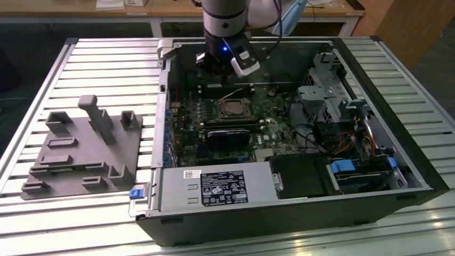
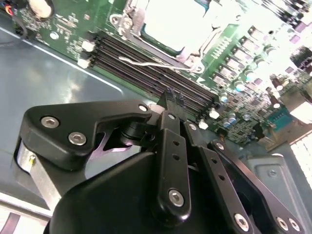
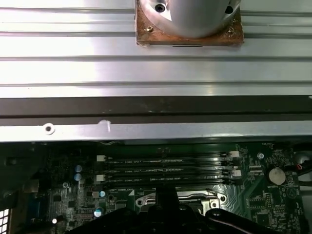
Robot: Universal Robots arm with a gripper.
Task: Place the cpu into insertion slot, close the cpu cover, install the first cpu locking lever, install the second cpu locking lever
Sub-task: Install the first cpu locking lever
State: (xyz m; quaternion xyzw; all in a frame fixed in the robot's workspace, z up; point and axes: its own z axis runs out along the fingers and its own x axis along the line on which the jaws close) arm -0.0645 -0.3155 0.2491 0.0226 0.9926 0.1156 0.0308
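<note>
The cpu (image 2: 170, 22) sits in the insertion slot (image 1: 233, 109) with the cpu cover (image 2: 195, 51) apparently down, but the lever stage is not yet done. The gripper (image 2: 169, 96), fingers pressed together on nothing, hangs over the memory slots (image 2: 112, 51) beside a loose wire lever (image 2: 146, 63). Hooking it would call for a low, fine approach, since the case wall (image 1: 291, 50) stands close behind
</note>
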